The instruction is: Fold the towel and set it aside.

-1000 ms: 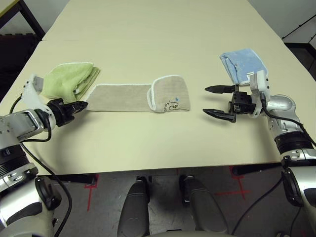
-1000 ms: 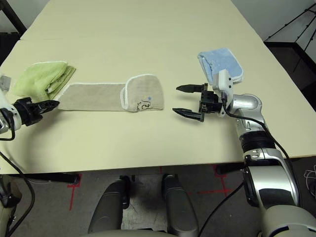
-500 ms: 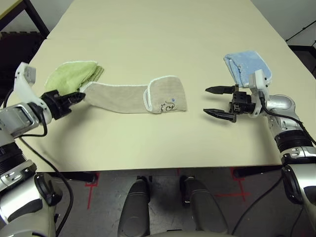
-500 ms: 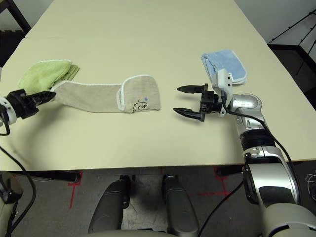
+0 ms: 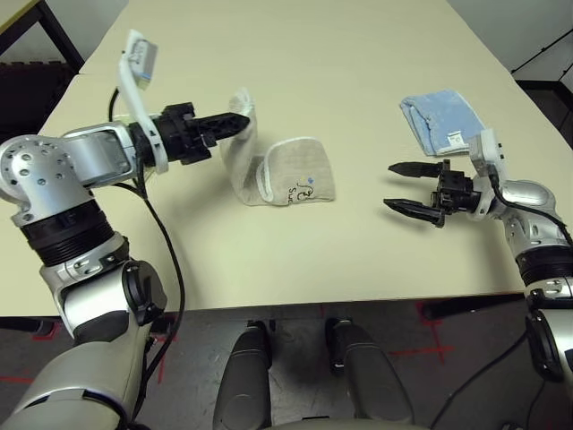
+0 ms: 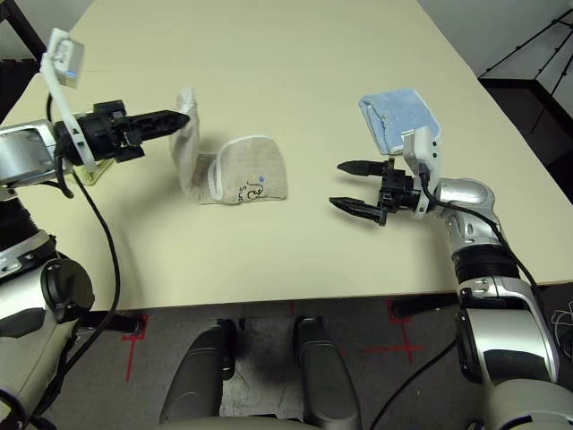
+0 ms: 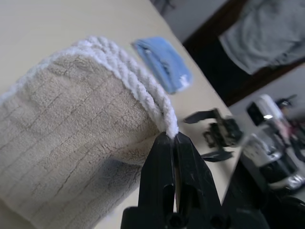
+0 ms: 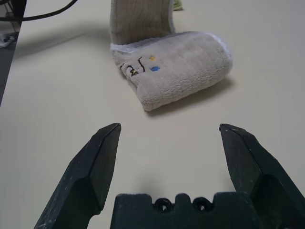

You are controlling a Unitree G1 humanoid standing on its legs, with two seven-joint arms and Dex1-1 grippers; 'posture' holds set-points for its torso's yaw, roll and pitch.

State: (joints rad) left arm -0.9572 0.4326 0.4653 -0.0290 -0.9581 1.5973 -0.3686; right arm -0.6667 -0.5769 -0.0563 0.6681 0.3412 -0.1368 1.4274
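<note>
The beige towel (image 5: 300, 179) lies mid-table, its right end folded over with the dark logo facing up. Its left end (image 5: 237, 143) is raised off the table and stands upright. My left gripper (image 5: 242, 121) is shut on the white stitched edge of that raised end, as the left wrist view shows (image 7: 171, 143). My right gripper (image 5: 394, 186) hovers open to the right of the towel, apart from it, with nothing between its fingers. In the right wrist view the towel (image 8: 181, 67) lies ahead of the open right gripper (image 8: 169, 130).
A light blue folded towel (image 5: 439, 121) with a white tag lies at the back right, just beyond my right gripper. A bit of light green cloth (image 8: 177, 5) shows behind the raised towel end. Bare table (image 5: 295, 54) stretches to the far side.
My left gripper has lifted the towel's left end off the table and carried it right, toward the folded end. The right gripper has stayed open, nearly in place.
</note>
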